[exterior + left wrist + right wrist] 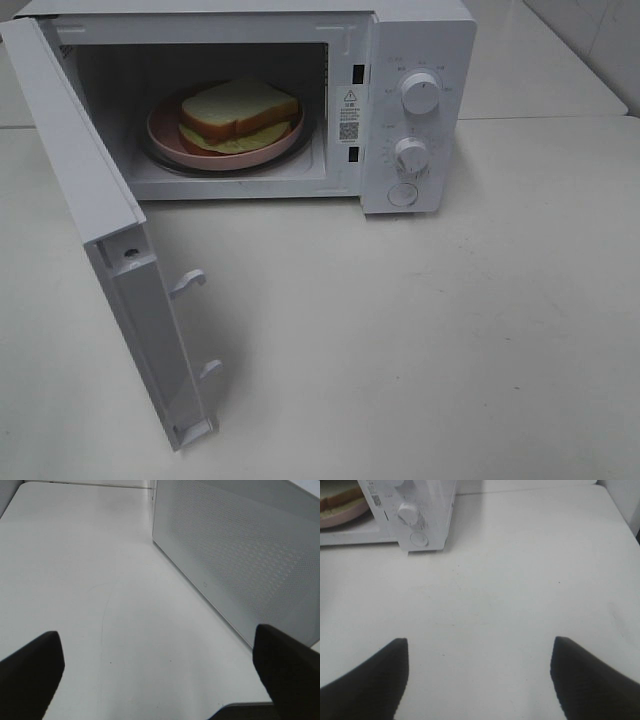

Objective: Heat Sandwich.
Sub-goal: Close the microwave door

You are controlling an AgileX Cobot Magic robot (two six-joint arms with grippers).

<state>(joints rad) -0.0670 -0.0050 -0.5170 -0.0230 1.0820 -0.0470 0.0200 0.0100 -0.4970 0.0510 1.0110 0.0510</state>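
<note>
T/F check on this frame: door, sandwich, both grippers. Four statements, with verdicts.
1. The microwave door stands open. True.
2. The sandwich lies on the table in front of the microwave. False: it sits on the pink plate inside the microwave.
3. The left gripper grips the plate. False: it is open and empty, above the table beside the door.
4. The right gripper is open and holds nothing. True.
</note>
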